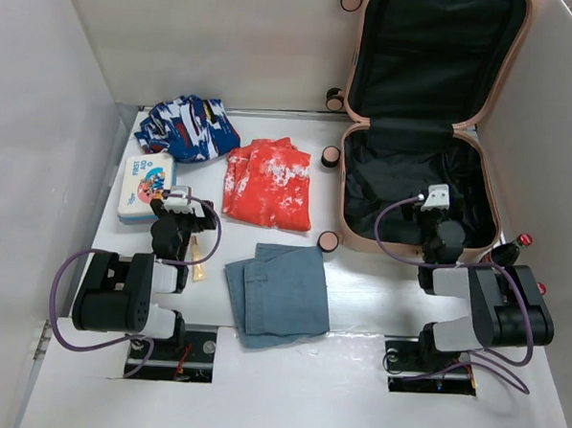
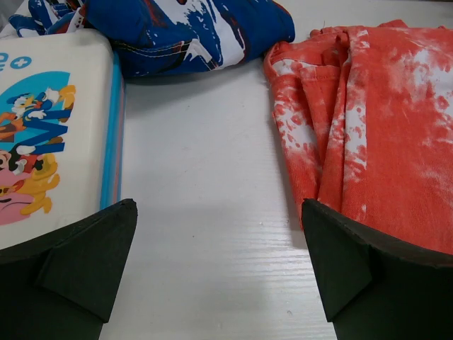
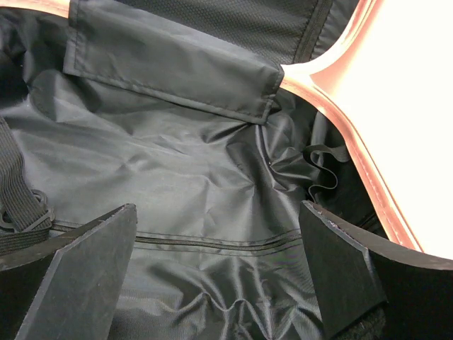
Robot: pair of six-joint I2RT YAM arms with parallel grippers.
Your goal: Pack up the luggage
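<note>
The peach-pink luggage (image 1: 338,164) lies open at the right, lid (image 1: 438,59) standing up against the back wall. Its black lining (image 3: 177,177) fills the right wrist view. My right gripper (image 1: 437,208) is open and empty over the lower shell. My left gripper (image 1: 176,208) is open and empty above bare table between a white cartoon-print box (image 1: 145,187) and a folded orange-and-white shirt (image 1: 268,182). The box (image 2: 49,127) and the shirt (image 2: 382,120) flank the jaws in the left wrist view. A blue patterned garment (image 1: 187,127) lies behind. Folded blue jeans (image 1: 279,292) lie near the front.
White walls enclose the table on the left, back and right. A small yellowish item (image 1: 199,259) lies beside the left arm. Elastic straps (image 3: 21,205) lie loose inside the luggage. Purple cables loop from both arms.
</note>
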